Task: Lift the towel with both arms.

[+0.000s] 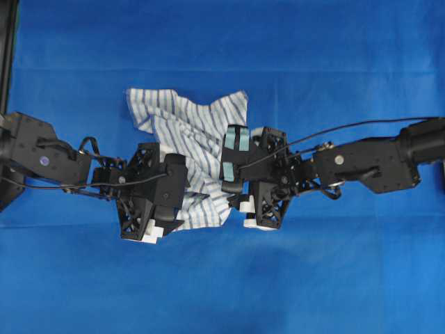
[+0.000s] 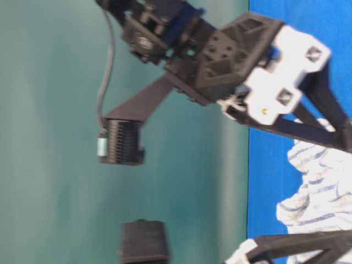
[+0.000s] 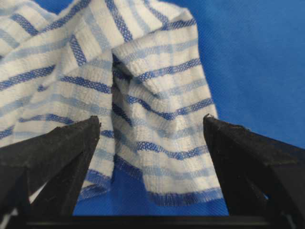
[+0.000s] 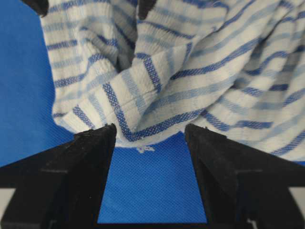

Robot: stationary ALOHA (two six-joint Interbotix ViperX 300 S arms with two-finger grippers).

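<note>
Overhead view, towel (image 1: 191,132) between both wide-spread pincers, left pincer (image 3: 151,125), right pincer (image 4: 150,134), nothing gripped

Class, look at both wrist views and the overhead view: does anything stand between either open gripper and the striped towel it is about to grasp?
Nothing visible does. The left gripper has its jaws open with the striped towel edge right between the fingertips. The right gripper is also open, the towel's hem just ahead. Only the blue table cloth lies underneath.

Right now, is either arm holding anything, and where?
Nothing is held. Both grippers, left and right, stand open at edges of the striped towel.
</note>
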